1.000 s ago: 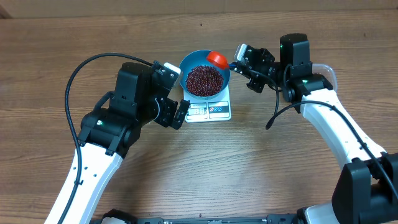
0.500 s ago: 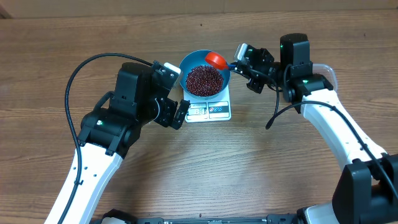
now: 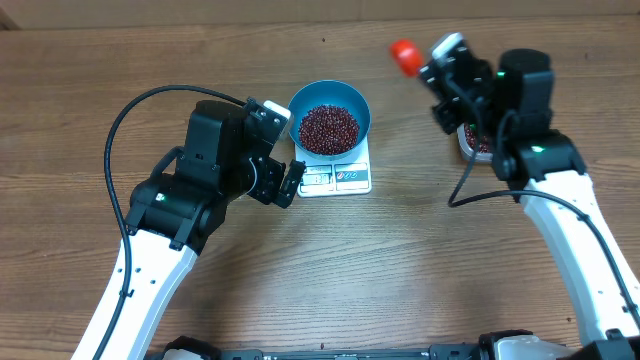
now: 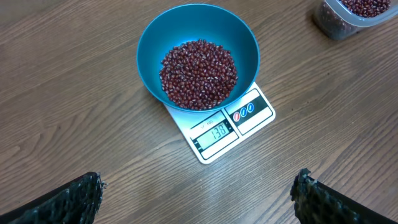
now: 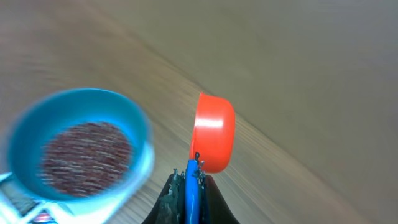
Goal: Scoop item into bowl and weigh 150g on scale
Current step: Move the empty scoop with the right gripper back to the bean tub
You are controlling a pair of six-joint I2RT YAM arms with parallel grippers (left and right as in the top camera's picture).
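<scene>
From above, the blue bowl [image 3: 354,106] sits on the far part of the white scale [image 3: 336,179] at the middle of the wooden table [image 3: 400,270], with a heap of dark red beans [image 3: 329,128] inside it. The left gripper [image 3: 290,183] hangs just left of the scale's near edge, its jaws spread wide and holding nothing. Far to the right, well apart from the bowl, the right gripper [image 3: 428,62] holds an orange-red scoop [image 3: 404,51] above the table. A clear tub [image 3: 472,141] of beans shows partly under that arm. The left wrist camera looks down on the bowl [image 4: 149,43] and its beans [image 4: 199,73]. The scale's display [image 4: 214,133] on the near edge reads 138. The tub [image 4: 348,15] lies at the far right, and the two dark fingertips [image 4: 68,199] stand wide apart at the lower corners. In the blurred right wrist picture, the jaws are clamped on the scoop's blue handle [image 5: 193,190], the cup [image 5: 214,134] just beyond them, and the bowl [image 5: 140,127] is off to the left.
</scene>
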